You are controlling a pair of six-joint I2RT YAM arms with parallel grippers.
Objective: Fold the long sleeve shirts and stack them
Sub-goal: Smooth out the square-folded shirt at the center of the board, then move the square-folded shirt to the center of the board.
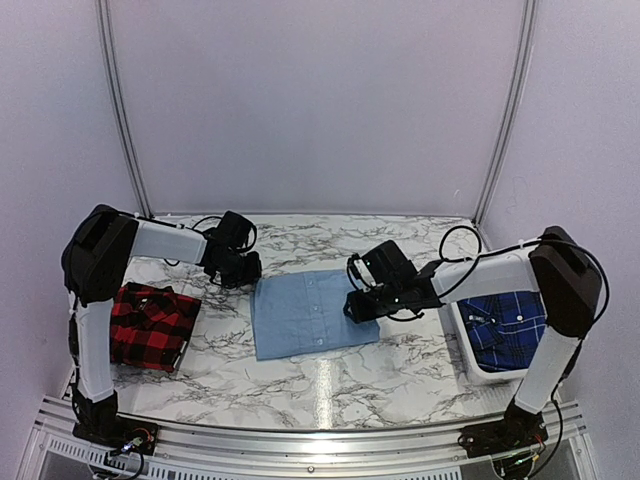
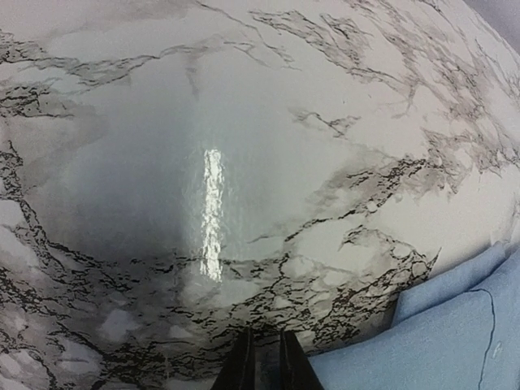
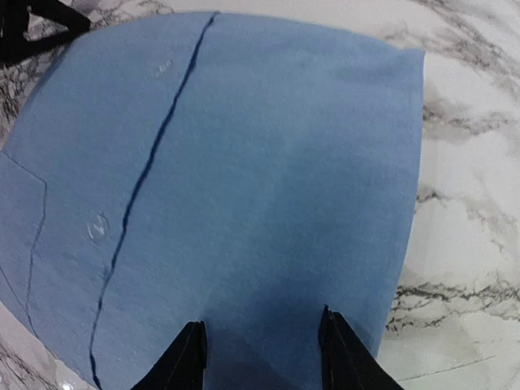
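The folded light blue shirt [image 1: 312,313] lies mid table [image 1: 380,385], the open right tool [image 3: 260,321] over its edge. The left tool [image 2: 266,335], almost closed, is at the shirt's back left corner. The red-and-black check shirt [image 1: 150,325] lies left, the dark blue plaid shirt [image 1: 510,325] in a white bin [image 1: 466,348] right.

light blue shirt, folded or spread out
Folded: the light blue shirt lies as a compact rectangle on the table, no sleeves or collar sticking out, button placket on top.

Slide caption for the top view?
Folded light blue shirt mid-table between left gripper and right gripper; red check shirt folded at left, plaid shirt in white bin at right.
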